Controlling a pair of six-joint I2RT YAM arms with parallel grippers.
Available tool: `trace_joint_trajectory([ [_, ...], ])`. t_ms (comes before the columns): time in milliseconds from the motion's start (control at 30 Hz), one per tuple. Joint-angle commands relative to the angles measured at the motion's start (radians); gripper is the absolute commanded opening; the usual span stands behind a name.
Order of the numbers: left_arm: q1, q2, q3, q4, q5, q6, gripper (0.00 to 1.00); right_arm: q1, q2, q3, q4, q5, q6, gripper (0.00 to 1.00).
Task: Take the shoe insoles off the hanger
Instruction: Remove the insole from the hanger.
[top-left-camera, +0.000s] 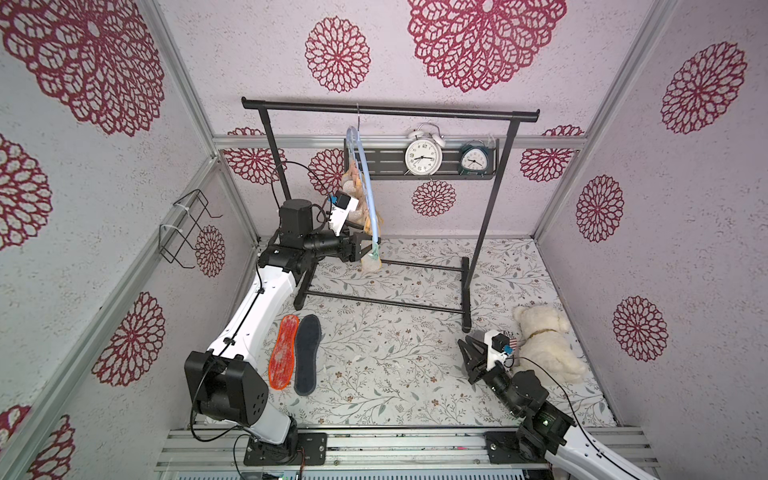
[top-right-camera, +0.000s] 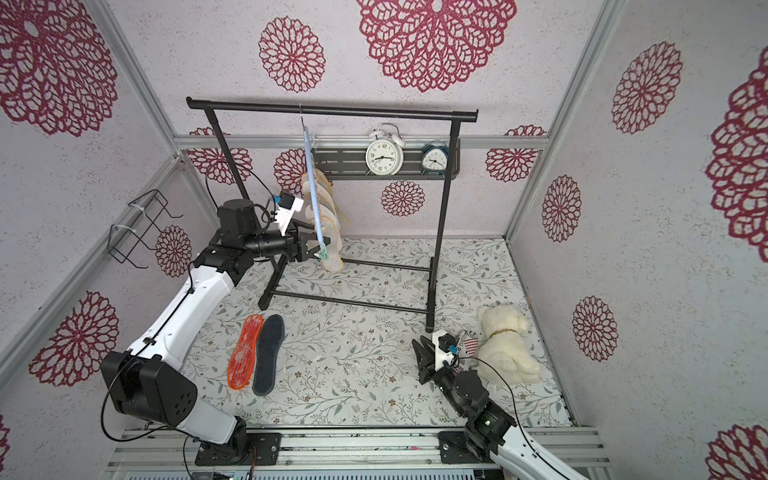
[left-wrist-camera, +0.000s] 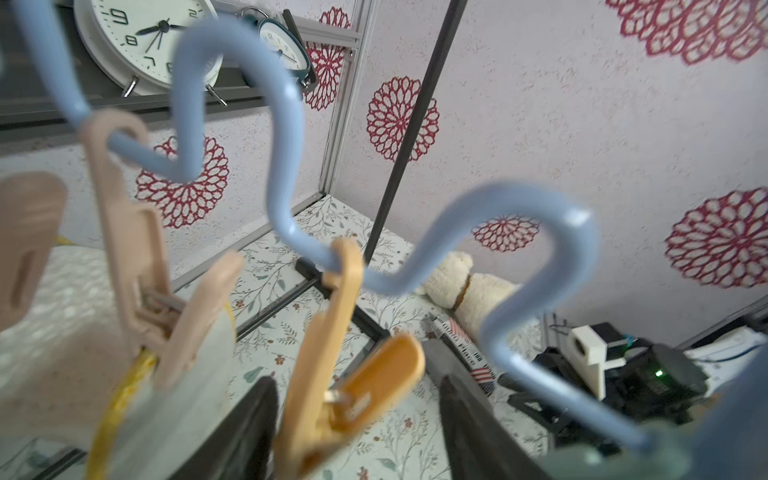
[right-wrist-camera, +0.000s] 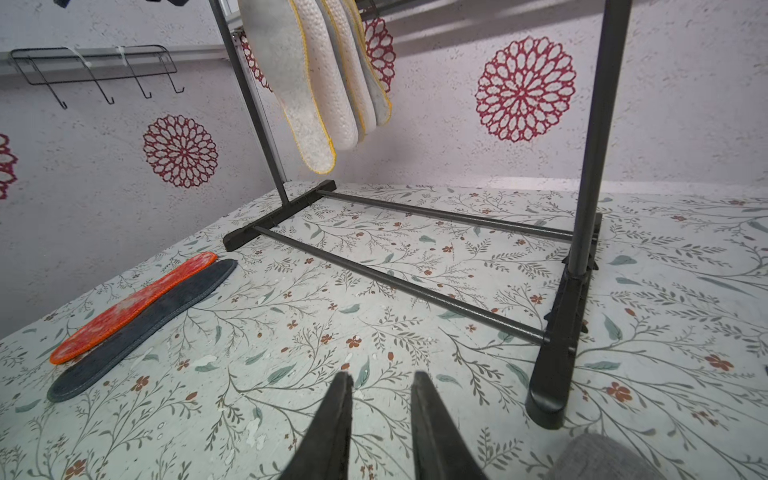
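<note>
The pale blue hanger (top-left-camera: 365, 174) (top-right-camera: 309, 178) (left-wrist-camera: 286, 137) hangs by its hook from the rack bar. Several beige, yellow-edged shoe insoles (top-left-camera: 370, 264) (top-right-camera: 328, 199) (right-wrist-camera: 328, 83) are clipped under it. My left gripper (top-left-camera: 371, 248) (top-right-camera: 323, 247) (left-wrist-camera: 357, 380) is at the hanger's lower end, open, with an orange clothespin (left-wrist-camera: 332, 374) between its jaws. A pink clothespin (left-wrist-camera: 133, 249) beside it clamps one insole. An orange-red insole (top-left-camera: 284, 351) (right-wrist-camera: 133, 303) and a dark grey one (top-left-camera: 307, 353) (right-wrist-camera: 141, 328) lie on the table. My right gripper (top-left-camera: 461, 341) (right-wrist-camera: 382, 376) rests low, slightly open and holding nothing.
The black garment rack (top-left-camera: 390, 110) stands mid-table, its base bars (right-wrist-camera: 395, 282) in front of my right gripper. Two alarm clocks (top-left-camera: 424, 157) sit on a back shelf. A plush dog (top-left-camera: 548, 340) lies at the right. A wire bracket (top-left-camera: 183, 228) hangs on the left wall.
</note>
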Motion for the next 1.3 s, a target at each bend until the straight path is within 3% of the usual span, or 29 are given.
trace_joint_trajectory([
  [0, 0.001, -0.080, -0.063, -0.042, -0.040, 0.026, 0.76, -0.007, 0.024, -0.049, 0.047, 0.013, 0.008, 0.29],
  [100, 0.004, -0.167, -0.159, -0.070, -0.061, 0.042, 0.79, -0.009, 0.040, -0.048, 0.059, -0.002, 0.005, 0.30],
  [233, 0.012, -0.336, -0.383, -0.084, -0.179, 0.052, 0.80, -0.013, 0.058, -0.048, 0.069, -0.015, 0.006, 0.30],
  [367, 0.015, -0.515, -0.605, -0.087, -0.375, 0.032, 0.80, -0.019, 0.081, -0.044, 0.075, -0.026, 0.005, 0.30],
  [433, 0.015, -0.606, -0.689, -0.096, -0.519, -0.003, 0.88, -0.022, 0.094, -0.040, 0.079, -0.035, 0.005, 0.30],
  [500, 0.015, -0.678, -0.743, -0.112, -0.655, -0.056, 0.88, -0.026, 0.109, -0.036, 0.084, -0.045, 0.004, 0.30],
  [633, 0.016, -0.817, -0.843, -0.176, -0.775, -0.065, 0.88, -0.034, 0.148, -0.027, 0.093, -0.067, 0.000, 0.30],
  [733, 0.014, -0.910, -0.937, -0.193, -0.820, -0.062, 0.87, -0.036, 0.172, -0.022, 0.106, -0.087, -0.005, 0.30],
  [833, 0.015, -0.965, -0.967, -0.139, -0.885, -0.074, 0.95, -0.036, 0.195, -0.017, 0.112, -0.108, -0.010, 0.30],
  [967, 0.020, -0.949, -0.972, -0.126, -0.850, -0.065, 0.96, -0.040, 0.238, -0.006, 0.142, -0.110, -0.015, 0.30],
  [1267, 0.018, -0.928, -0.960, -0.143, -0.795, -0.057, 0.94, -0.083, 0.578, 0.157, 0.346, -0.260, -0.068, 0.33],
])
